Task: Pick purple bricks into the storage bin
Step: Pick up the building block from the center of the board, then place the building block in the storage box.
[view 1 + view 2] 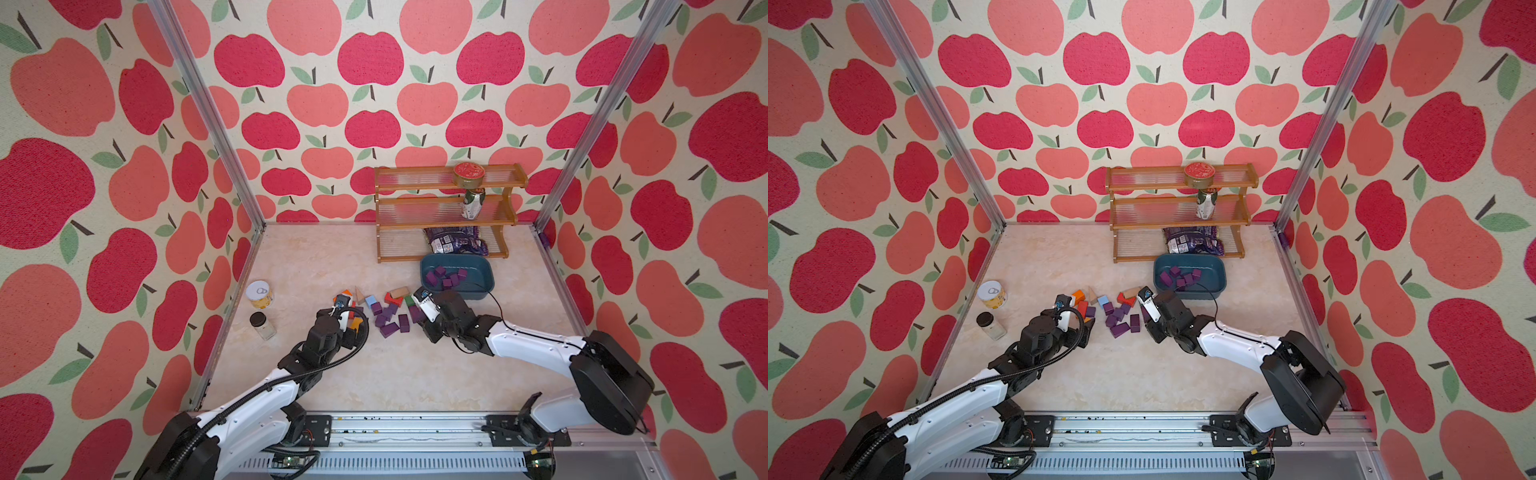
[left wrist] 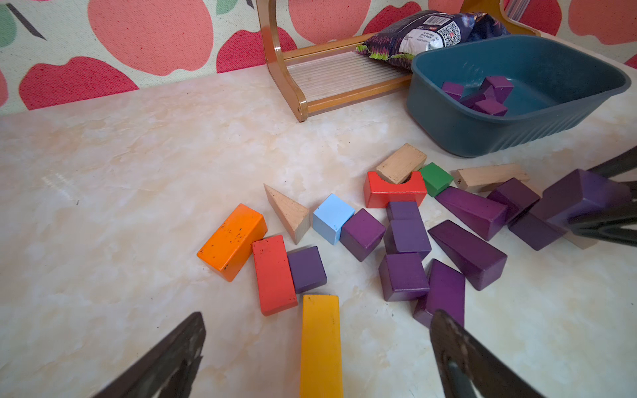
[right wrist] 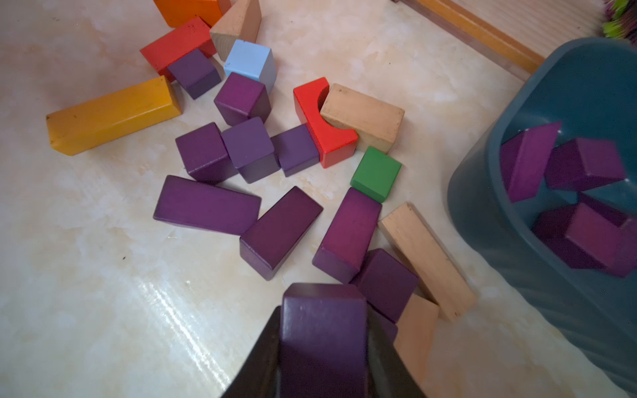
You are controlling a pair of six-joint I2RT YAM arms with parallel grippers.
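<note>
Purple brick [image 3: 324,337] clenched in right jaws. Likely light, rigid painted wood, matte, not fragile; pinch flat parallel faces, avoid wedge slopes. Left jaws released, empty. Loose purple bricks [image 1: 389,330], dark cubes, cuboids, wedges, on bench [image 1: 332,257] at 8 o'clock from storage bin [image 1: 478,270]; several inside.

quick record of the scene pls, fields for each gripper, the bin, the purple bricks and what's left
left gripper: open, empty, at the yellow block
right gripper: shut on the held purple brick, close to the bin
storage bin: holds several binned purple bricks
loose purple bricks: about ten on the table, mixed with other colours
left to do: drop the held brick in, then collect the loose ones
</note>
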